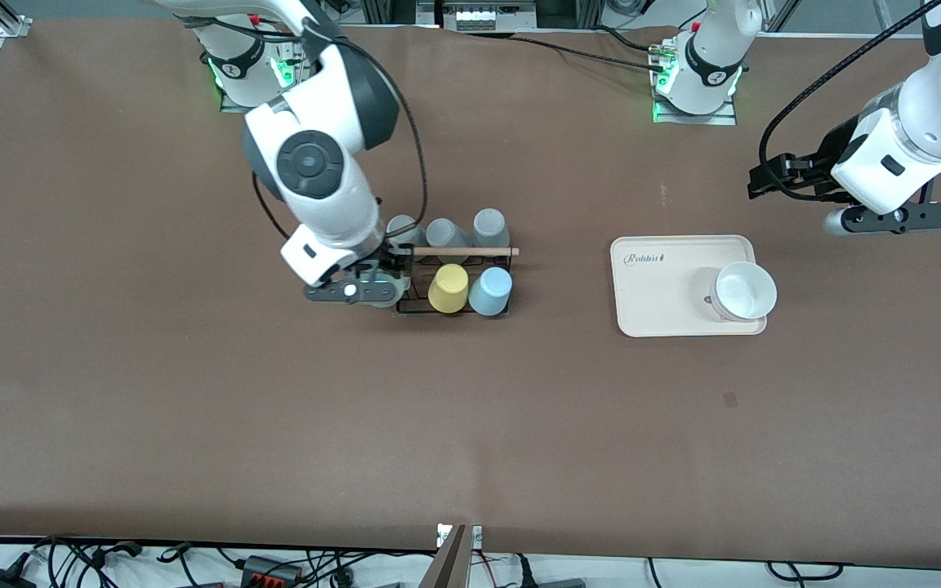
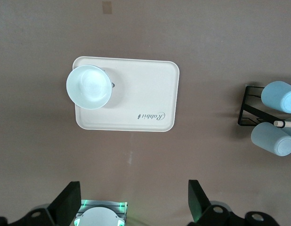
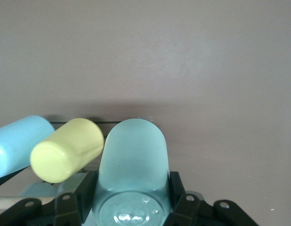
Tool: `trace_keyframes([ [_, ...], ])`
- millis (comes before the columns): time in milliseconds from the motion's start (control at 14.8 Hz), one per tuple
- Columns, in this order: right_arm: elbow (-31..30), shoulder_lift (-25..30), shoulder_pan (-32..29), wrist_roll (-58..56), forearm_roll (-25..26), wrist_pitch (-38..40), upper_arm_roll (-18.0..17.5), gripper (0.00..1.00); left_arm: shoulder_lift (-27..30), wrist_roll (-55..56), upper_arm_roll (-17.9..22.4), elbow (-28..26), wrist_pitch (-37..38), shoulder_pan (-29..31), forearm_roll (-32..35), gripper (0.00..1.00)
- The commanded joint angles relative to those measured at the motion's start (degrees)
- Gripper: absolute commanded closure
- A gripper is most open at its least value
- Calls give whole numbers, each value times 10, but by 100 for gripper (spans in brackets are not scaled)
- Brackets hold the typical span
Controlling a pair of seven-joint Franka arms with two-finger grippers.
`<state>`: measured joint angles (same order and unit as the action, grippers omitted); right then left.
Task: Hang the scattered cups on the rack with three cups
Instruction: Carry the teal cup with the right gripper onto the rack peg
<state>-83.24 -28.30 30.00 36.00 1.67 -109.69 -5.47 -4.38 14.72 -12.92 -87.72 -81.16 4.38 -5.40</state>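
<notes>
Your right hand (image 1: pixel 366 287) is at the rack (image 1: pixel 452 278), at the end toward the right arm, and its fingers (image 3: pixel 84 195) are closed on the pale mint green cup (image 3: pixel 132 162). In the right wrist view that cup sits between the finger pads, just beside the yellow cup (image 1: pixel 448 288). The light blue cup (image 1: pixel 490 291) already hangs on the rack next to the yellow one, on the side nearer the front camera. Three grey cups (image 1: pixel 446 232) sit along the rack's farther side, under the wooden rod (image 1: pixel 464 251).

Your left hand (image 1: pixel 887 219) waits in the air over bare desk (image 1: pixel 470 425) past the tray (image 1: pixel 666 282), with its fingers (image 2: pixel 198 200) spread open and nothing between them. A white bowl (image 1: pixel 743 291) rests on the tray.
</notes>
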Motion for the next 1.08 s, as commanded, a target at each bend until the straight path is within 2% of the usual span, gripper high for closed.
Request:
trace_keyframes([
  [0, 30, -18, 15, 19, -6, 11, 5, 80, 0, -9, -7, 2, 6, 5, 14, 0],
  [203, 33, -32, 18, 22, -5, 6, 4, 80, 0, -62, -8, 2, 0, 4, 22, 0],
  [338, 34, -40, 16, 20, -8, 7, 4, 80, 0, -72, -9, 3, -4, 0, 53, 0],
  [473, 34, -49, 17, 19, -23, 8, 5, 80, -1, -102, -11, 3, -21, -1, 58, 0],
  [1014, 41, -83, 15, 18, -34, 2, 5, 80, 0, -112, -19, 2, -57, -1, 65, 0],
])
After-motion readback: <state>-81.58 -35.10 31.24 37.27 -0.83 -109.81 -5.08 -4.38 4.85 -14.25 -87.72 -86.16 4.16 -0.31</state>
